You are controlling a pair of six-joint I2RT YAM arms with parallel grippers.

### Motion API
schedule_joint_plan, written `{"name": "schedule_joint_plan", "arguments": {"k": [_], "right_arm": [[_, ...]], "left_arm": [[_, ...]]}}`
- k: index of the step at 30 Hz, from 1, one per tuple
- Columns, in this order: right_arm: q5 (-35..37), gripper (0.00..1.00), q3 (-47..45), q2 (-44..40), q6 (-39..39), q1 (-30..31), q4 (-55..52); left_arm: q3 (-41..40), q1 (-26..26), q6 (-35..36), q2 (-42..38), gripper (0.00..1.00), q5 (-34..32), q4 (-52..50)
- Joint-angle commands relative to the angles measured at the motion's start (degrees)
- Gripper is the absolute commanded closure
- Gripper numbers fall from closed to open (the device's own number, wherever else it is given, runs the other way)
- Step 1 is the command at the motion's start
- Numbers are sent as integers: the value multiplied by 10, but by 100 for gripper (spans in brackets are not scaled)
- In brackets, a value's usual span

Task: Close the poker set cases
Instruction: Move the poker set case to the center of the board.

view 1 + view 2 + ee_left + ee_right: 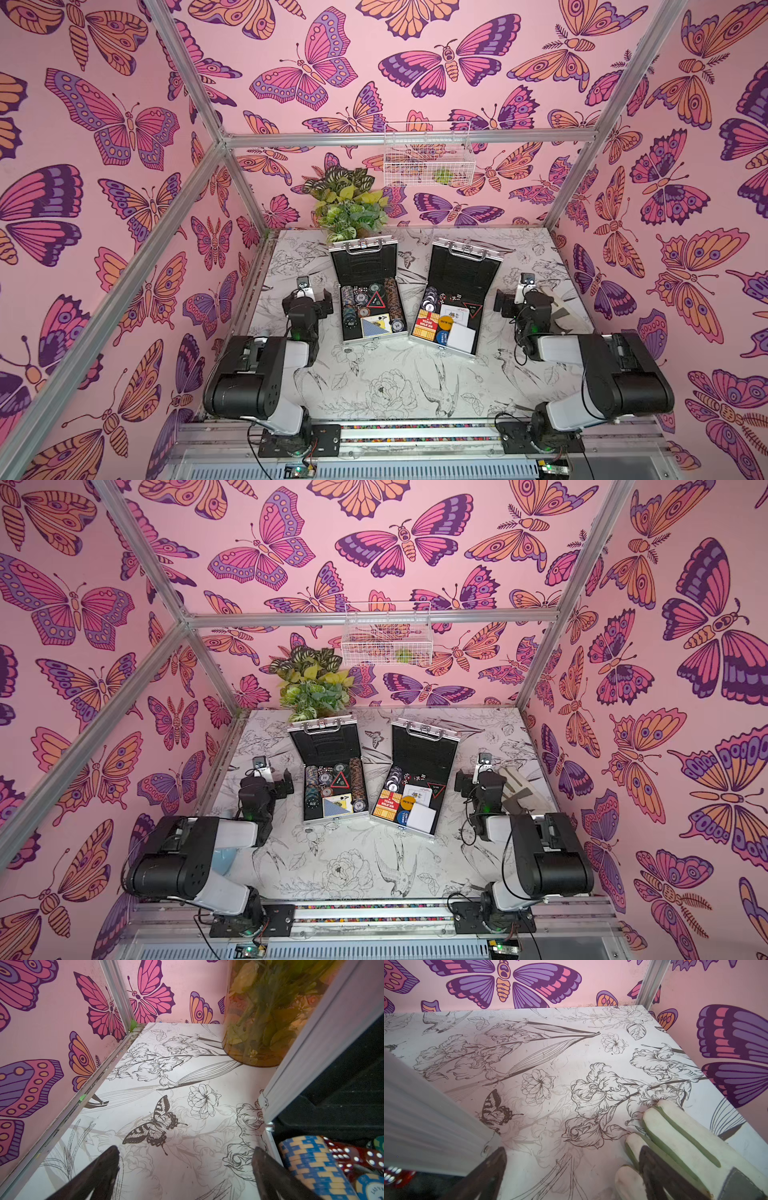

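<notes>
**Left case** (pixel 360 266): on the tabletop (pixel 395 386), left of centre in both top views. Lid raised, chips and cards showing.
**Right case** (pixel 465 270): right of centre, near the left case but apart from it and angled. Lid raised.
**Left pincer** (pixel 187 1148): spread over bare tabletop, just beside the left case's left edge.
**Right pincer** (pixel 573 1148): spread, between the right case and a glove (pixel 675 1136).
**Plant** (pixel 349 203): above the left case in frame.
**Wire basket** (pixel 428 153): upper centre, on the rear wall.
</notes>
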Motion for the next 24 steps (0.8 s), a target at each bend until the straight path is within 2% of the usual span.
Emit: {"name": "schedule_joint_plan", "arguments": {"k": [1, 24], "right_arm": [[-7, 1, 12, -4, 2, -4, -6], [-9, 1, 12, -5, 3, -4, -6]], "left_arm": [[-8, -1, 6, 6, 1, -9, 10], [-4, 1, 5, 8, 1, -3, 5]]}}
